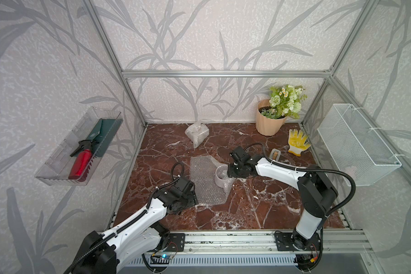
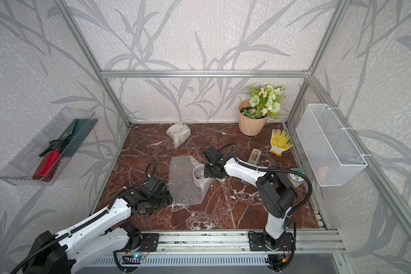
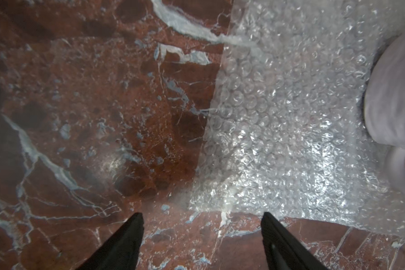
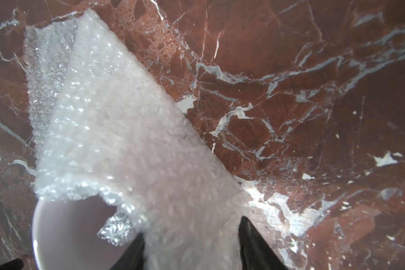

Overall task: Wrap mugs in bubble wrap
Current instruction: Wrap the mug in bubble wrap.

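**Both top views:** lilac mug [image 1: 220,180], upright at frame centre, standing on the right part of a bubble wrap sheet [image 1: 203,187] spread flat on the marble table [image 1: 259,208].

**Left wrist view:** left gripper [image 3: 200,216] at lower edge, fingers wide apart and empty, over bare table beside the sheet's corner. Mug at right edge.

**Right wrist view:** right gripper [image 4: 189,226] at lower centre. A raised fold of the sheet fills the gap between its fingers. Whether it is clamped cannot be told. Mug mouth at lower left, partly under the fold.

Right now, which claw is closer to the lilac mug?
The right. The right gripper is just beside the mug, with bubble wrap between its jaws; the left gripper hangs open by the wrap's near corner, well apart from the mug.
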You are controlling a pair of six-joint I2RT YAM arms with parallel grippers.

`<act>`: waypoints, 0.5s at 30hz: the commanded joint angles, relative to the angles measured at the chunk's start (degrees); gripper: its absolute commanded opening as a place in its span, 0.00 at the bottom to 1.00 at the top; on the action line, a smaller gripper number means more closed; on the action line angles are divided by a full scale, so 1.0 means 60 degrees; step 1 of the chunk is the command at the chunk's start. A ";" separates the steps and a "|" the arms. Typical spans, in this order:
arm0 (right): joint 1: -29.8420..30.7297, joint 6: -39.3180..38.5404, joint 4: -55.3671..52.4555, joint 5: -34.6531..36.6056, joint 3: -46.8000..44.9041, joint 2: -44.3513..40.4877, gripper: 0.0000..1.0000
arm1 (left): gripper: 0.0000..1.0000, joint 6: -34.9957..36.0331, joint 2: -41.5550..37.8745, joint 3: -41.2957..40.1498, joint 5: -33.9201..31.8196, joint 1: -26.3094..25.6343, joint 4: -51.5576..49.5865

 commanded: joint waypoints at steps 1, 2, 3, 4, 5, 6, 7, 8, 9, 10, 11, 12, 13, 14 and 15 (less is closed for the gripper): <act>0.0038 0.0026 -0.0915 0.0470 -0.0127 0.0055 0.53 | 0.78 -0.0230 0.0204 -0.0143 0.0097 0.0045 0.0149; 0.0038 0.0011 -0.0941 0.0477 -0.0121 0.0055 0.53 | 0.78 -0.0237 0.0331 -0.0119 0.0098 0.0045 0.0273; 0.0050 -0.0006 -0.0918 0.0476 -0.0149 0.0038 0.53 | 0.78 -0.0261 0.0462 -0.0109 0.0105 0.0044 0.0374; 0.0053 0.0030 -0.0922 0.0472 -0.0160 0.0032 0.53 | 0.77 -0.0284 0.0595 -0.0091 0.0124 0.0034 0.0452; 0.0060 0.0011 -0.0903 0.0457 -0.0180 0.0036 0.53 | 0.75 -0.0351 0.0764 -0.0073 0.0132 0.0045 0.0500; 0.0051 0.0009 -0.0906 0.0448 -0.0179 0.0055 0.53 | 0.74 -0.0407 0.0926 -0.0028 0.0180 0.0037 0.0554; 0.0067 0.0007 -0.0905 0.0454 -0.0182 0.0055 0.53 | 0.74 -0.0431 0.1074 0.0009 0.0247 0.0038 0.0599; 0.0068 -0.0005 -0.0907 0.0454 -0.0199 0.0055 0.53 | 0.74 -0.0450 0.1245 0.0061 0.0360 0.0037 0.0688; 0.0082 -0.0004 -0.0901 0.0444 -0.0205 0.0059 0.53 | 0.74 -0.0449 0.1436 0.0122 0.0478 0.0033 0.0714; 0.0082 -0.0023 -0.0904 0.0441 -0.0195 0.0052 0.53 | 0.73 -0.0452 0.1601 0.0205 0.0567 0.0035 0.0669; 0.0082 -0.0015 -0.0897 0.0454 -0.0205 0.0063 0.53 | 0.70 -0.0449 0.1776 0.0273 0.0614 0.0033 0.0710; 0.0082 -0.0003 -0.0868 0.0446 -0.0209 0.0055 0.53 | 0.70 -0.0483 0.1934 0.0256 0.0709 0.0024 0.0843; 0.0082 -0.0004 -0.0845 0.0419 -0.0223 0.0055 0.53 | 0.69 -0.0534 0.2053 0.0226 0.0775 0.0036 0.1002; 0.0089 0.0010 -0.0820 0.0388 -0.0223 0.0066 0.53 | 0.67 -0.0576 0.2143 0.0192 0.0839 0.0031 0.1217; 0.0082 0.0025 -0.0802 0.0357 -0.0211 0.0070 0.52 | 0.64 -0.0617 0.2274 0.0166 0.0925 0.0039 0.1426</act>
